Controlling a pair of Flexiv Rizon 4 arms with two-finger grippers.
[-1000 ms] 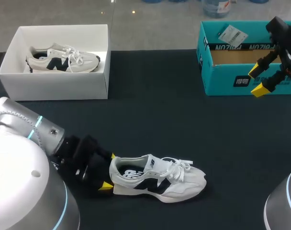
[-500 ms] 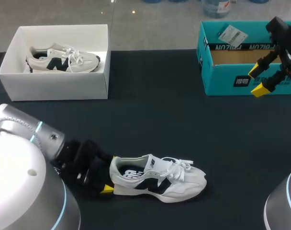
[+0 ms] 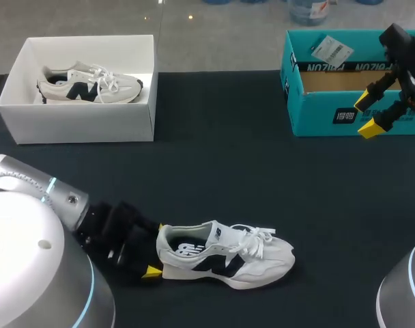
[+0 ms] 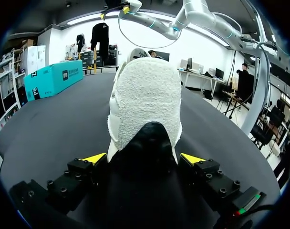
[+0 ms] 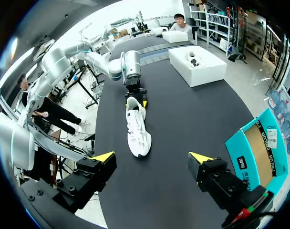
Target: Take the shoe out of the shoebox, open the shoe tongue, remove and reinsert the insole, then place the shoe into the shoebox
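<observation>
- Left gripper (image 3: 155, 248) sat at the near left of the table (image 3: 221, 171), fingers spread wide either side of the heel of the shoe (image 3: 224, 256); firm contact could not be made out.
- The head view showed the shoe on its sole, toe pointing right.
- From the left wrist, the heel hid the toe.
- Right gripper (image 5: 152, 157) hung with fingers apart, holding nothing, by the teal shoebox (image 3: 330, 113) at far right, partly cut off.

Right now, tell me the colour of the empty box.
Teal box; head view shows it best.
</observation>
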